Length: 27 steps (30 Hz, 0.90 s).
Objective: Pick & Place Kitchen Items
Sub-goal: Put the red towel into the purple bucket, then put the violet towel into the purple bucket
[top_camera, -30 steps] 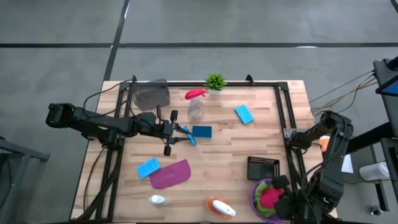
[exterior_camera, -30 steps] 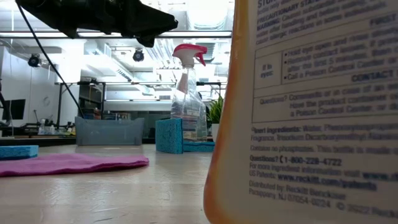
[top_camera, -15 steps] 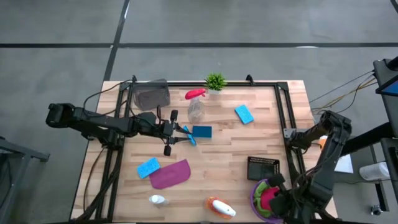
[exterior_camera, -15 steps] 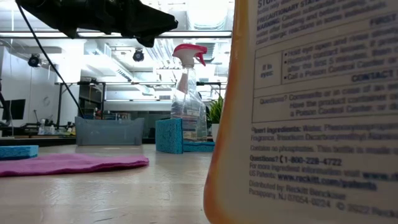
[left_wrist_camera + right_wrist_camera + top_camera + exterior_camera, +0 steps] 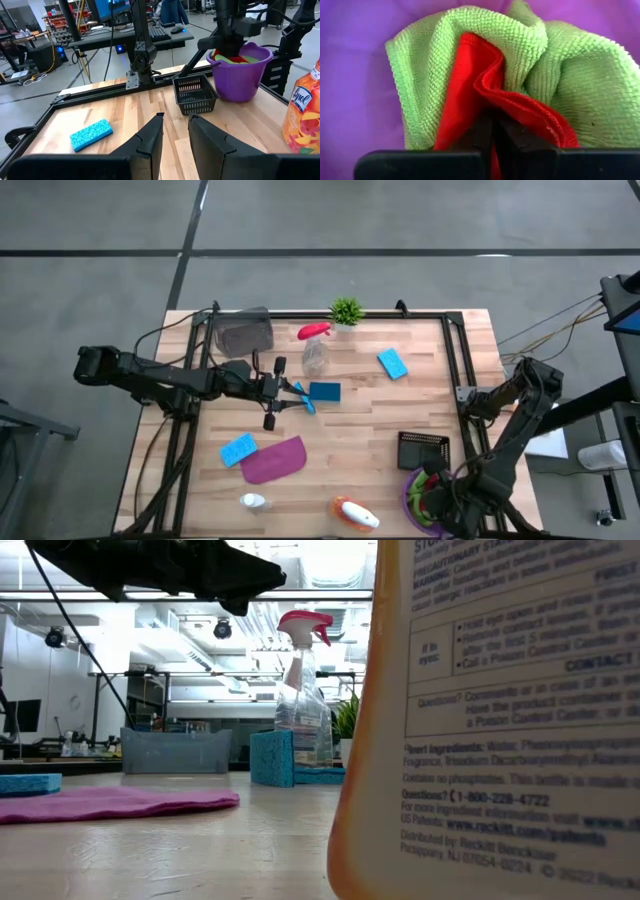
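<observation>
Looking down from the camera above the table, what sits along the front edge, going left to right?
White spray bottle → orange spray bottle → purple bucket, with the right pincer down inside it, shut on a red cloth.

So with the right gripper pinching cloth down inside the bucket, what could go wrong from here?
The right gripper is shut on the red cloth inside the purple plastic bucket, and the green cloth wraps around that fold. Lifting may drag both out. The bucket sits near the table edge and could tip.
</observation>
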Each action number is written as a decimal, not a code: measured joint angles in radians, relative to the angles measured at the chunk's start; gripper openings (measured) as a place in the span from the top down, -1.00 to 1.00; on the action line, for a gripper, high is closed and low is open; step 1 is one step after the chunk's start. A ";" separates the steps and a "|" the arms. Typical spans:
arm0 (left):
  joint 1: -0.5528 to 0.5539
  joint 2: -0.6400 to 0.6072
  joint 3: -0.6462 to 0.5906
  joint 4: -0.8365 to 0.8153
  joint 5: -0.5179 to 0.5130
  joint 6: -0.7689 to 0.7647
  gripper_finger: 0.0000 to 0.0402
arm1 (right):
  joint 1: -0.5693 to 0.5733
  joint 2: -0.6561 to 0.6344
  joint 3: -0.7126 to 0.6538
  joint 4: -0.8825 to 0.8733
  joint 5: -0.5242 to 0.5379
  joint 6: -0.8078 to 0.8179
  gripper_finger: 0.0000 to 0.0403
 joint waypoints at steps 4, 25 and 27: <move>0.000 0.000 0.000 0.000 0.000 0.000 0.53 | 0.000 0.000 0.013 -0.006 0.000 -0.003 0.91; -0.001 0.000 0.000 -0.033 0.001 -0.087 0.53 | 0.003 -0.003 0.305 -0.135 0.231 -0.046 0.91; -0.001 0.000 0.000 -0.038 0.001 -0.110 0.53 | 0.003 -0.003 0.304 -0.137 0.240 -0.057 0.91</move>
